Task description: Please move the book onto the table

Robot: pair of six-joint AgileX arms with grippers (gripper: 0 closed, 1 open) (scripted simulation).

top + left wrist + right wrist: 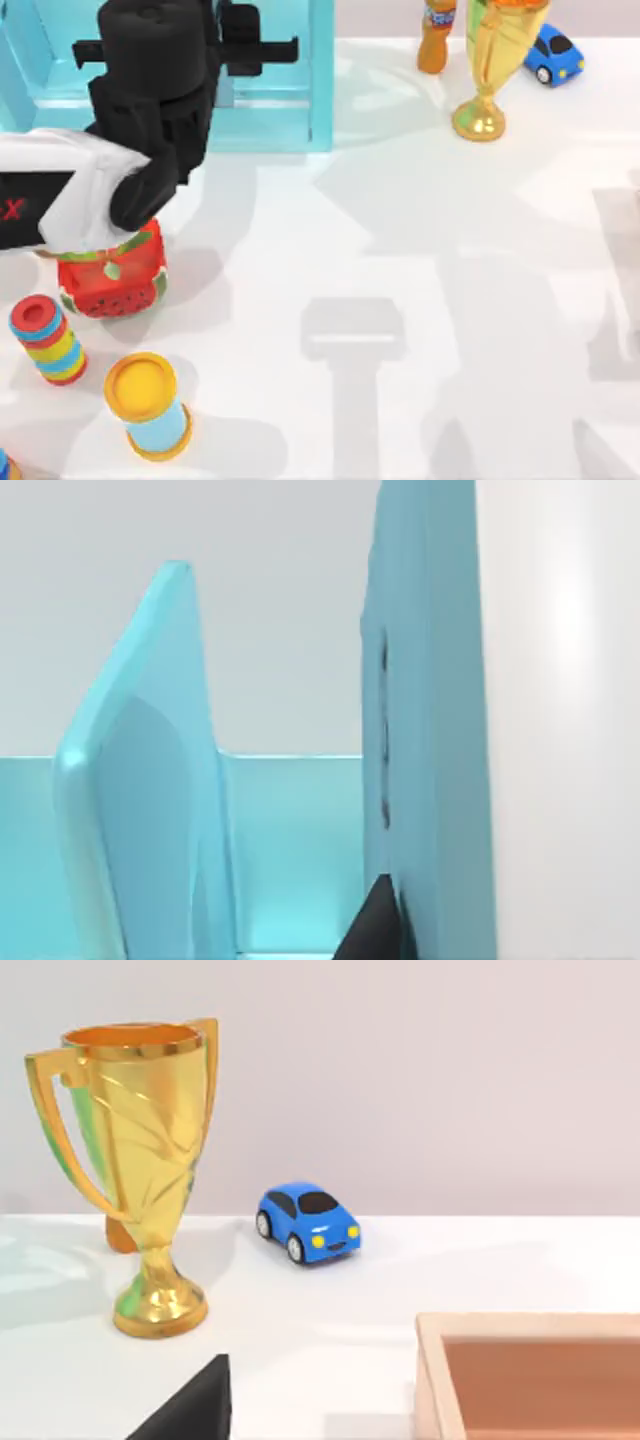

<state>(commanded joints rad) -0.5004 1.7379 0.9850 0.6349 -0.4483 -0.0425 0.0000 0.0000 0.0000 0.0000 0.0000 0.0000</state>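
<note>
Reaching for the book: my left gripper stands inside the light blue shelf unit at eleven o'clock of the table, the task not yet done. The left wrist view puts a tall teal slab with a pale face beside it right in front of me; I take that for the book, upright in the shelf, with a black part of my gripper lying against its cover. Whether my grip is spread or pinching it, I cannot tell. The risks are plain: a hold on too little of the cover could let the heavy book tip or slide free, and drawing it out askew could jam it against the leaning divider nearby. At eight o'clock the watermelon toy sits just under my forearm and could be knocked on the way back. From above, my own wrist hides the book. My right gripper idles, facing the trophy at one o'clock.
</note>
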